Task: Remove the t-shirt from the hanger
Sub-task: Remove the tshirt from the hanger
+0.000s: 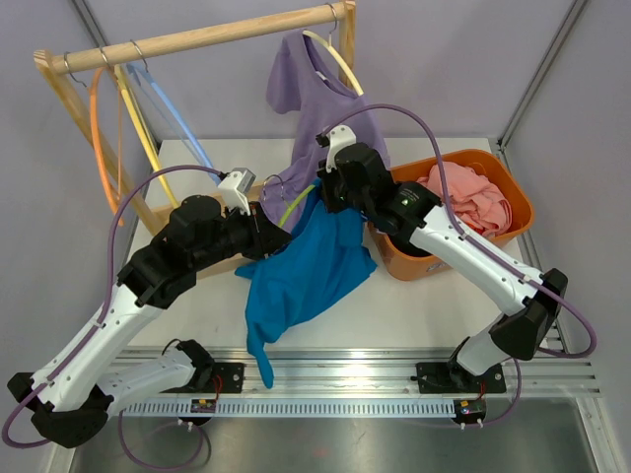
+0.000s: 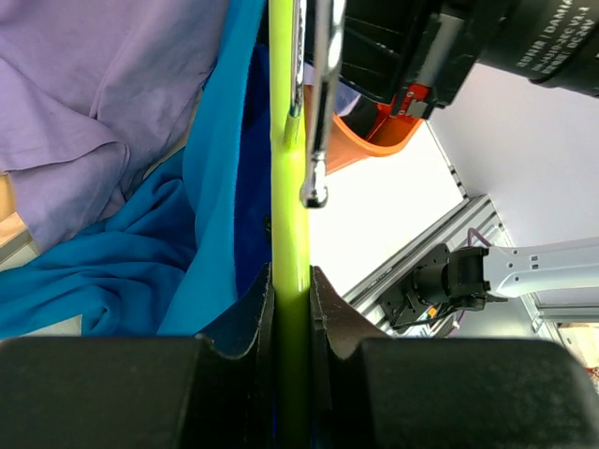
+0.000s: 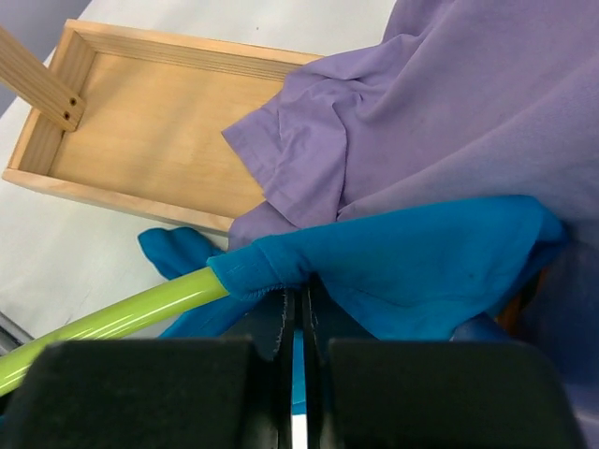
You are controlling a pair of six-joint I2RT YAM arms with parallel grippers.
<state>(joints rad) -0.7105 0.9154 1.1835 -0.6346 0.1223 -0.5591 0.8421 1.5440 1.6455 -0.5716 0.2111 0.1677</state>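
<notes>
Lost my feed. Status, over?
Left gripper shut on green hanger. Right gripper shut on blue t-shirt, hanger end inside it. Purple t-shirt hanging right beside.

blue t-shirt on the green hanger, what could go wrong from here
The right end effector pinches only a small fold of the blue t-shirt on the green hanger; it may slip free.
The left end effector clamps just the thin bar, which could twist.
The purple shirt lies against the blue one and might get dragged.
</notes>
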